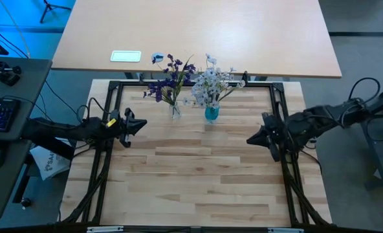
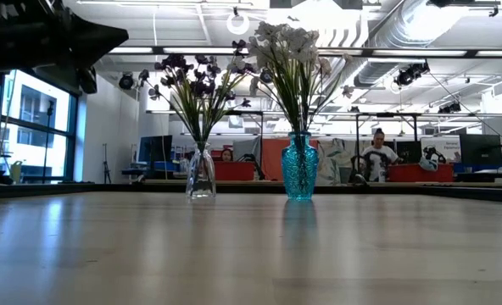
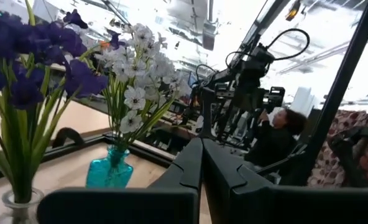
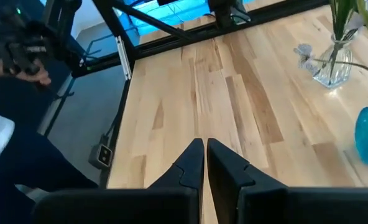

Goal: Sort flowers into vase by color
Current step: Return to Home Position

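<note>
The dark purple flowers stand with their stems in a clear glass vase near the table's far edge. Beside it, the white and pale-blue flowers stand in a blue glass vase. The low view shows both vases upright, the clear vase left of the blue vase. My left gripper is shut and empty, held above the table's left edge, left of the clear vase. My right gripper is shut and empty near the table's right edge. Its shut fingertips point across the bare wood.
A black metal frame runs along the table's left, right and far edges. Bare wooden tabletop fills the middle and near part. A second table with a white label lies beyond the far edge. A person sits far off in the room.
</note>
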Motion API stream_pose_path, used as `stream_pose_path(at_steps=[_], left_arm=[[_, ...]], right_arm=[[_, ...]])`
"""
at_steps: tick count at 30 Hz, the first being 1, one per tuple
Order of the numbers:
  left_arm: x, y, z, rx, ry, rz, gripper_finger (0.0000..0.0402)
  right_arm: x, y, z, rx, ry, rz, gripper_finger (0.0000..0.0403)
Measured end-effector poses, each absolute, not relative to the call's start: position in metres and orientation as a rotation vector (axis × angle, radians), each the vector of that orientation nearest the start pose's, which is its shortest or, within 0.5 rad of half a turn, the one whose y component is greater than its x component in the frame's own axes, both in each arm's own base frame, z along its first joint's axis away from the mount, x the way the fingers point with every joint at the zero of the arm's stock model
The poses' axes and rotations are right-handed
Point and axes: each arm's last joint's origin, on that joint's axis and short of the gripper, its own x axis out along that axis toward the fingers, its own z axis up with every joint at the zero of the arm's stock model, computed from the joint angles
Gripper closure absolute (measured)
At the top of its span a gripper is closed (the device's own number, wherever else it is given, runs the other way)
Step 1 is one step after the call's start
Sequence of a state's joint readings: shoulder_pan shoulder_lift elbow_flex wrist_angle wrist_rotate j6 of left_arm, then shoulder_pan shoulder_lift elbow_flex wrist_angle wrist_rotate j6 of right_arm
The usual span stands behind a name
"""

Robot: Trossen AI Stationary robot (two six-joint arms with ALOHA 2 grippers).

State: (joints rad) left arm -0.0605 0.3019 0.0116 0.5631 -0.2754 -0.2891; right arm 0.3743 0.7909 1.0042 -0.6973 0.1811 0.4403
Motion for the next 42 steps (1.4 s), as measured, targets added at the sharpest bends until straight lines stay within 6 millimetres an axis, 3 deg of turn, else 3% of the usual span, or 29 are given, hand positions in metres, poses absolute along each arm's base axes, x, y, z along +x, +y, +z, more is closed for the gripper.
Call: stream_pose_path(at_steps=[9,14,20,28,34,42], left_arm=[[0.112,0.001,0.195,-0.307,-0.290,0.175,0.0401],[0.113,0.001,0.193,-0.294,-0.272,0.179,0.0401],[0.113,0.001,0.193,-0.297,-0.268,0.179,0.0401],[0.113,0.001,0.193,-0.297,-0.268,0.179,0.0402],[0.113,0.001,0.193,-0.297,-0.268,0.179,0.0402],[0.113,0.001,0.193,-0.297,-0.269,0.178,0.0402]], right_arm=[[0.111,0.048,0.285,0.324,0.396,0.184,0.0387],[0.096,0.039,0.255,0.277,0.265,0.152,0.0387],[0.090,0.032,0.249,0.181,0.101,0.094,0.0387],[0.102,0.023,0.248,0.119,0.080,0.076,0.0398],[0.117,0.019,0.220,0.133,0.022,0.146,0.0400],[0.115,0.015,0.196,0.156,0.015,0.221,0.0402]])
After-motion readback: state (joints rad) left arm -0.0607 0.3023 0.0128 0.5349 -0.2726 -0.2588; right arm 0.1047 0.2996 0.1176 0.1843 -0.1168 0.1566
